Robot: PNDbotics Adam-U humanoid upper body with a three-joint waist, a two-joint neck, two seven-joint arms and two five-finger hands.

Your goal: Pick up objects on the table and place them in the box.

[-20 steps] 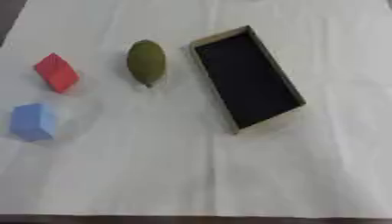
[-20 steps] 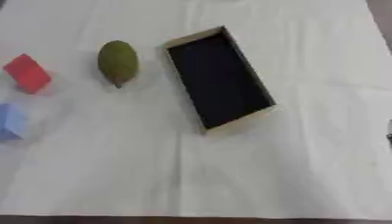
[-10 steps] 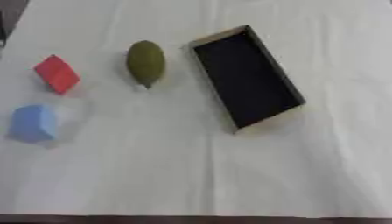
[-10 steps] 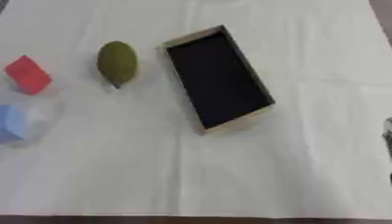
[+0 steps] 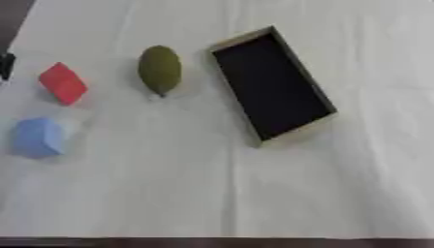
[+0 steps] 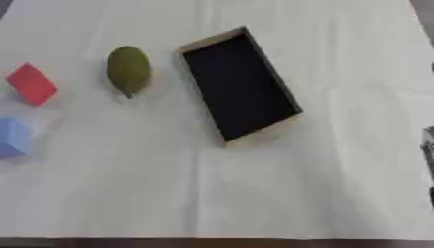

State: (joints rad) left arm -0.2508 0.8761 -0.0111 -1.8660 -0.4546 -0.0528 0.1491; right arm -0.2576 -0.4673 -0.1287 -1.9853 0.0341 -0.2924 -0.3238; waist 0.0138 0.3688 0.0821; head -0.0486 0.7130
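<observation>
A shallow tan box (image 5: 298, 131) with a dark inside lies askew right of centre on the white cloth, and nothing shows inside it. Left of it lies an olive green oval object (image 5: 159, 70). Further left is a red block (image 5: 63, 83), with a pale blue block (image 5: 37, 137) nearer to me below it. A dark sliver of my left hand (image 5: 5, 65) shows at the left edge, beside the red block. A grey-black sliver of my right hand (image 6: 428, 145) shows at the right edge, well apart from the box. Neither hand touches anything.
The white cloth (image 5: 212, 193) covers the table, with a wide bare stretch in front of the objects. The table's front edge runs as a dark strip along the bottom. A dark corner shows at the top left.
A little more of my right hand shows at the right edge, and a dark sliver of my left hand has come in at the left edge. The objects and the box have not moved.
</observation>
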